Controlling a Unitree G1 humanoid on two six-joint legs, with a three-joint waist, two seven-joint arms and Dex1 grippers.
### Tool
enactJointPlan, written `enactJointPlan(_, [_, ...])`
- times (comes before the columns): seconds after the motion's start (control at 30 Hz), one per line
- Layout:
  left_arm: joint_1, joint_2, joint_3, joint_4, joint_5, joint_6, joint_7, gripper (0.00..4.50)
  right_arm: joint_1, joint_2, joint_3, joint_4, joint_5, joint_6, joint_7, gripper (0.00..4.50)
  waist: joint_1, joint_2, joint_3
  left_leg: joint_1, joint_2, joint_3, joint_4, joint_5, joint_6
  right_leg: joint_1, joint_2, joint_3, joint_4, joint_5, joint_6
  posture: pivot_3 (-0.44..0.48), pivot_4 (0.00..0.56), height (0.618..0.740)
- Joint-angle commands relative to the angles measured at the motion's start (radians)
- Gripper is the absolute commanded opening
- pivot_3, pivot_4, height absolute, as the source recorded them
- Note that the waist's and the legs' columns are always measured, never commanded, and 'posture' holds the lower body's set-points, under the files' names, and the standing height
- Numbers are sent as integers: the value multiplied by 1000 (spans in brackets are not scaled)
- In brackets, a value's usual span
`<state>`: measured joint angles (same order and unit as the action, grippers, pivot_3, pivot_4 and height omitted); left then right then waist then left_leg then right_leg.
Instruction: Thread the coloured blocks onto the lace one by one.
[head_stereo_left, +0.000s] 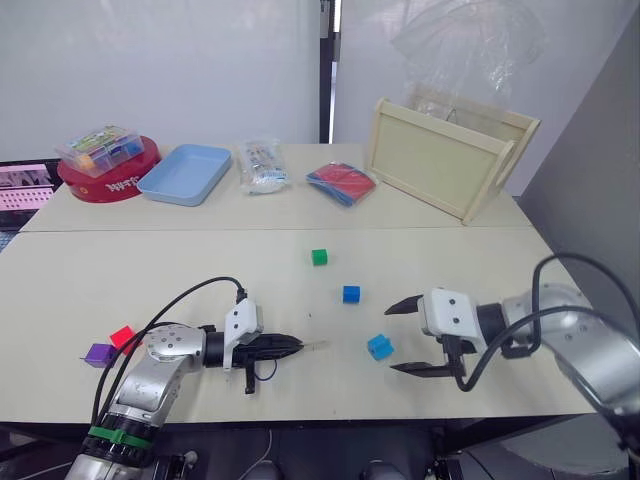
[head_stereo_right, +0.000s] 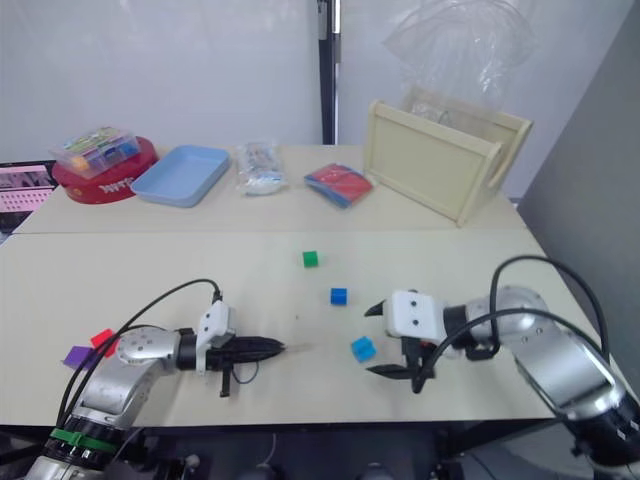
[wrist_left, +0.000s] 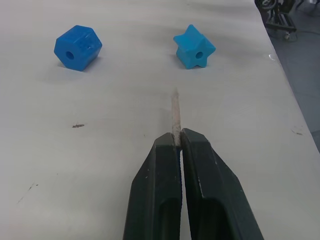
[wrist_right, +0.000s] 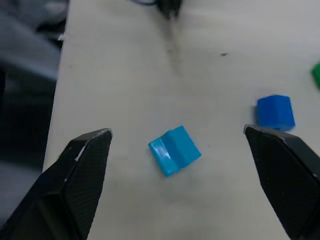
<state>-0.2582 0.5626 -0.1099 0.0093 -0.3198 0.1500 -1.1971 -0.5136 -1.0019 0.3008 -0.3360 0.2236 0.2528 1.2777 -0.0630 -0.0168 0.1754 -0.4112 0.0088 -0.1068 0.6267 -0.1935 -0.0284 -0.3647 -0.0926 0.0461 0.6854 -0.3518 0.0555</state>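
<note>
My left gripper (head_stereo_left: 297, 346) is shut on the lace, whose short pale tip (wrist_left: 175, 111) sticks out past the fingers, low over the table and aimed toward the light blue block (head_stereo_left: 380, 347). That block, star-shaped (wrist_left: 194, 46), lies flat between the widely spread fingers of my open right gripper (wrist_right: 176, 134), touching neither. A darker blue block (head_stereo_left: 351, 294) lies just beyond it, with the green block (head_stereo_left: 319, 257) farther back. The red block (head_stereo_left: 122, 336) and purple block (head_stereo_left: 98, 353) lie together at the near left, beside my left arm.
Along the back of the table stand a red round tin (head_stereo_left: 110, 183) with a clear box (head_stereo_left: 100, 148) of mixed pieces on it, a pale blue tray (head_stereo_left: 185, 173), a clear packet (head_stereo_left: 262, 167), a red-and-blue packet (head_stereo_left: 341, 183) and a wooden crate (head_stereo_left: 445, 160).
</note>
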Motion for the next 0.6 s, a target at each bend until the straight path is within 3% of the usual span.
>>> enactJointPlan(0.03, [8, -2, 11, -44, -6, -14, 25, 0, -149, 77, 145, 150, -153, -177, 133, 4455, -4, 0, 0, 0, 0, 0, 0, 0, 0, 0, 0, 0, 0, 0, 0, 0, 150, 740])
enactJointPlan(0.2, [28, -9, 13, -71, 3, -17, 67, 0, -256, 153, 247, 278, -252, -196, 232, 4455, 2, 0, 0, -2, 0, 0, 1, 0, 0, 0, 0, 0, -1, 0, 0, 0, 150, 740])
enactJointPlan(0.4, [57, -5, 13, -100, 0, -14, 92, 0, -256, 198, 262, 305, -327, -139, 202, 4455, 19, 0, 0, -3, -2, -1, 1, 0, -1, -1, -2, 0, -2, 0, 0, 0, 150, 740])
enactJointPlan(0.43, [60, -3, 13, -105, -1, -12, 94, 0, -255, 206, 258, 307, -334, -128, 195, 3922, 18, 0, 0, -3, -2, -1, 1, 0, -1, -1, -2, 0, -1, 0, 0, 0, 150, 740])
enactJointPlan(0.6, [67, -1, 10, -118, -4, -4, 102, 0, -237, 206, 238, 265, -351, 4, 189, 2254, 18, 0, 0, -3, -1, -1, 1, 0, -1, -1, -2, 0, -1, 0, 0, 0, 150, 740])
